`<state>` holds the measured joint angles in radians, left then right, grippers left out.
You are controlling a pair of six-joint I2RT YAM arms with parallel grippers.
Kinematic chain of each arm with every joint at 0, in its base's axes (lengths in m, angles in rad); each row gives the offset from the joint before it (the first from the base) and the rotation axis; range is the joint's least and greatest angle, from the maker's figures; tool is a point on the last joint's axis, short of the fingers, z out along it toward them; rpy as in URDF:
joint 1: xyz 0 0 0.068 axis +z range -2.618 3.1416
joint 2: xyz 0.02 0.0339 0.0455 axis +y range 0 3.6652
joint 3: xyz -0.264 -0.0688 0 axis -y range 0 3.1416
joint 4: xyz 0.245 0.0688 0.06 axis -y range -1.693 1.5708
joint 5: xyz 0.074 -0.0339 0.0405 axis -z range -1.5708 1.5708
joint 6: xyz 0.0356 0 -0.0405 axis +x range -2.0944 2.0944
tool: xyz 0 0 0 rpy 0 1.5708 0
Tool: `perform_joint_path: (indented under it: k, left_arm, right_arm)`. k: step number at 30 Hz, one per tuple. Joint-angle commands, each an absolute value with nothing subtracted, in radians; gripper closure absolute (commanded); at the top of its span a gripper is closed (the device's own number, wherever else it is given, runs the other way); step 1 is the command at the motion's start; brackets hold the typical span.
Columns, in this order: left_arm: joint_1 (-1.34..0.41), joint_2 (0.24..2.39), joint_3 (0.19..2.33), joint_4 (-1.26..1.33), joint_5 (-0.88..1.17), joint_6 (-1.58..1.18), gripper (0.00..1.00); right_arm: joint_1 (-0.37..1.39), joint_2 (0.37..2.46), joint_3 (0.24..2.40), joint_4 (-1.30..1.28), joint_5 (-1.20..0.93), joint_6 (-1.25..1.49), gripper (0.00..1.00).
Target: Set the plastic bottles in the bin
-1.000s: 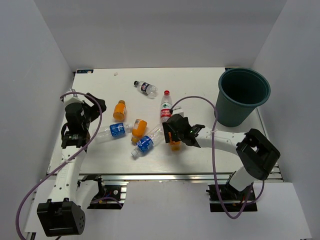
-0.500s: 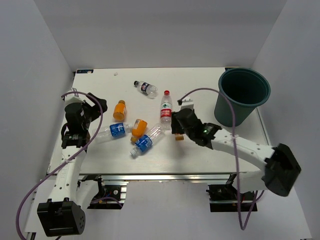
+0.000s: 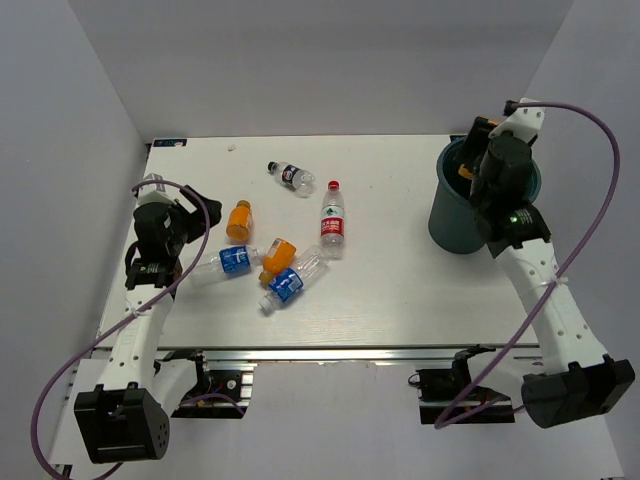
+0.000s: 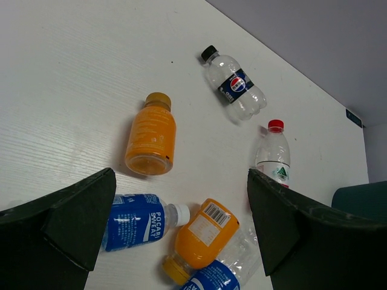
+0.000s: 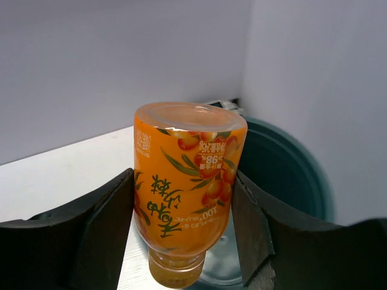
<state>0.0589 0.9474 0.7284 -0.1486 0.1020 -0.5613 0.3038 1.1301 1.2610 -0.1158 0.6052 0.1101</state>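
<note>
My right gripper (image 3: 472, 172) is shut on a stubby orange bottle (image 5: 184, 181), held cap down over the mouth of the dark teal bin (image 3: 450, 218), which also shows in the right wrist view (image 5: 290, 175). Six bottles lie on the table: a dark-labelled clear one (image 3: 292, 176), a red-capped one (image 3: 332, 216), two orange ones (image 3: 238, 220) (image 3: 277, 256) and two blue-labelled ones (image 3: 234, 259) (image 3: 289, 284). My left gripper (image 3: 196, 216) is open and empty, above the table left of the cluster; its view shows an orange bottle (image 4: 202, 235) between its fingers (image 4: 66, 220).
The white enclosure walls stand close behind and beside the bin. The bin stands at the table's far right corner. Purple cables loop from both arms.
My right arm has lifted the orange bottle from the table's middle and carried it up and right to the bin. The left arm has hardly moved.
</note>
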Motion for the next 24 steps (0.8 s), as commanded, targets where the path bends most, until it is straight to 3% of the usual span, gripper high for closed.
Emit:
perform_joint_path:
  k: [1, 3, 5, 6, 7, 8, 14, 18, 20, 24]
  left_arm:
    - [0.058, 0.953, 0.756, -0.129, 0.146, -0.568, 0.02]
    - [0.060, 0.965, 0.765, -0.133, 0.158, -0.568, 0.02]
    - [0.058, 0.968, 0.769, -0.140, 0.175, -0.568, 0.02]
    - [0.060, 0.968, 0.769, -0.138, 0.179, -0.569, 0.02]
    - [0.058, 0.963, 0.769, -0.137, 0.179, -0.572, 0.02]
    - [0.058, 0.962, 0.767, -0.137, 0.181, -0.574, 0.02]
    - [0.058, 0.957, 0.767, -0.138, 0.175, -0.581, 0.02]
    - [0.058, 0.966, 0.772, -0.150, 0.167, -0.594, 0.02]
    - [0.060, 0.965, 0.772, -0.149, 0.166, -0.603, 0.02]
    - [0.058, 0.966, 0.782, -0.170, 0.149, -0.615, 0.02]
  right_arm:
    - [0.195, 1.195, 1.311, -0.153, 0.574, 0.066, 0.54]
    - [0.155, 1.225, 1.327, -0.166, 0.565, 0.064, 0.50]
    - [0.109, 1.268, 1.339, -0.176, 0.548, 0.072, 0.39]
    - [0.101, 1.281, 1.350, -0.190, 0.555, 0.083, 0.32]
    - [0.098, 1.301, 1.357, -0.202, 0.557, 0.080, 0.13]
    - [0.098, 1.304, 1.368, -0.221, 0.557, 0.080, 0.11]
    - [0.101, 1.252, 1.391, -0.256, 0.418, 0.061, 0.11]
    - [0.135, 1.229, 1.407, -0.298, 0.122, -0.024, 0.11]
    - [0.228, 1.207, 1.364, -0.301, -0.118, -0.277, 0.11]
    - [0.527, 1.218, 1.295, -0.398, -0.213, -0.732, 0.11]
